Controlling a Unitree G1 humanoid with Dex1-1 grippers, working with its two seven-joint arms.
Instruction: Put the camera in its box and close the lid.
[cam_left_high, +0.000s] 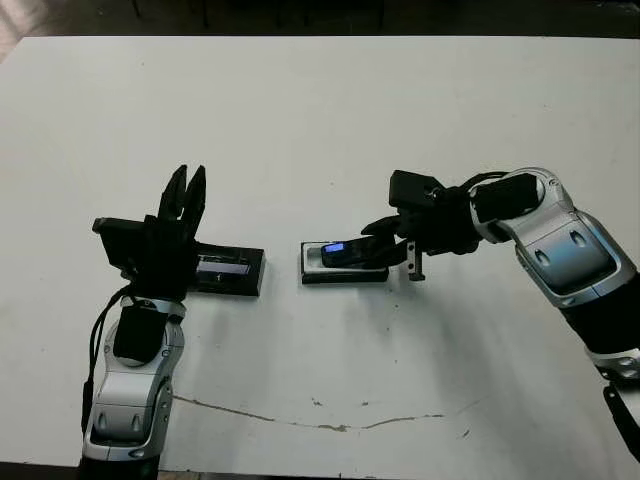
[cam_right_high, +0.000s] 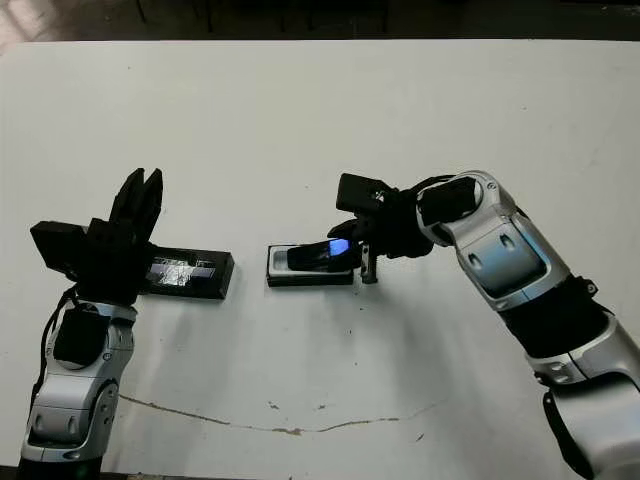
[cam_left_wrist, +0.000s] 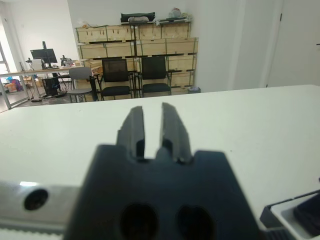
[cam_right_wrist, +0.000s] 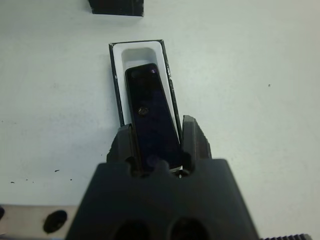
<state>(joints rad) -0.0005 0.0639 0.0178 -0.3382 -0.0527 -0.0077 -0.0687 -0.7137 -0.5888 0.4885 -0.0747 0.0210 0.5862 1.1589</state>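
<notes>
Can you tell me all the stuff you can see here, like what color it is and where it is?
camera: one, black with a bluish shine at one end, over the box, tilted, one end held by the right tool
box: one, black with white lining, middle of the table
lid: one, black with a silvery strip, on the table beside the box, on the robot's left, partly under the left tool
table: one, white, with a thin dark crack line near the front edge
chairs: a few, dark, beyond the table in the left wrist view
shelves of boxes: tan, against the far wall
left tool: black, fingers nearly together, holding nothing
right tool: black, shut on the camera
</notes>
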